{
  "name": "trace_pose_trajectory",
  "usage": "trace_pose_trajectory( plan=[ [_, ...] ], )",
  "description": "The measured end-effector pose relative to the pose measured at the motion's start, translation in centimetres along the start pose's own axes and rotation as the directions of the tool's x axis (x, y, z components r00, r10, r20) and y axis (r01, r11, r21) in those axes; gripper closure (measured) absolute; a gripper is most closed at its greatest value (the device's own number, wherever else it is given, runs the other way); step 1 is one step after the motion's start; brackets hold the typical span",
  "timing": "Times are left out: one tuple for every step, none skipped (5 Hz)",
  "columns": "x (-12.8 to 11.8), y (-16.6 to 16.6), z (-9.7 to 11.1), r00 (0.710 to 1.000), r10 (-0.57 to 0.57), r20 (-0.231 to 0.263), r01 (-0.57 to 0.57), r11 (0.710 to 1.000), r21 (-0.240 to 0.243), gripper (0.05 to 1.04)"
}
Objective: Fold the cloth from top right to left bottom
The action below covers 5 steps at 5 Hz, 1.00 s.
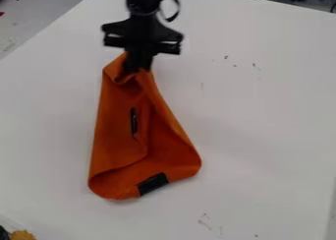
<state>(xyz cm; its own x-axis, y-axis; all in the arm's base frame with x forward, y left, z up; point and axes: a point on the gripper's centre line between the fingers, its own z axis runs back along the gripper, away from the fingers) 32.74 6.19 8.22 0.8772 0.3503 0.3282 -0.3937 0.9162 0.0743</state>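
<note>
The black gripper [139, 66] hangs at the upper middle-left of the camera view, shut on the top end of the orange cloth [117, 131]. Cloth is bunched around its fingertips and partly hides them. From there the cloth widens downward, with creases and an overlapping layer along its middle. A thin dark strip shows near its centre, and a wider black patch lies on its lower edge. The lower left corner is curled into a loose fold, and the lower right corner is rounded.
The white table [263, 121] surrounds the cloth, with small dark marks at the upper right and near the bottom. A yellowish object [22, 235] sits at the bottom left corner beside something dark. Dark items stand beyond the table's back edge.
</note>
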Motion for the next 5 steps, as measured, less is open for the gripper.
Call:
trace_pose_trajectory(
  plan=[
    [-1.9, 2.9, -1.3, 0.999, 0.048, 0.002, -0.048, 0.998, -0.049, 0.998],
    [-2.8, 4.3, -2.4, 0.996, 0.083, 0.009, -0.082, 0.993, -0.084, 1.000],
    [-3.3, 4.6, -3.4, 0.995, 0.101, 0.015, -0.099, 0.987, -0.130, 1.000],
    [-4.3, 4.8, -4.7, 0.995, 0.101, 0.007, -0.099, 0.984, -0.148, 0.979],
    [-4.7, 5.6, -4.9, 0.998, 0.068, 0.002, -0.067, 0.989, -0.134, 0.804]
  ],
)
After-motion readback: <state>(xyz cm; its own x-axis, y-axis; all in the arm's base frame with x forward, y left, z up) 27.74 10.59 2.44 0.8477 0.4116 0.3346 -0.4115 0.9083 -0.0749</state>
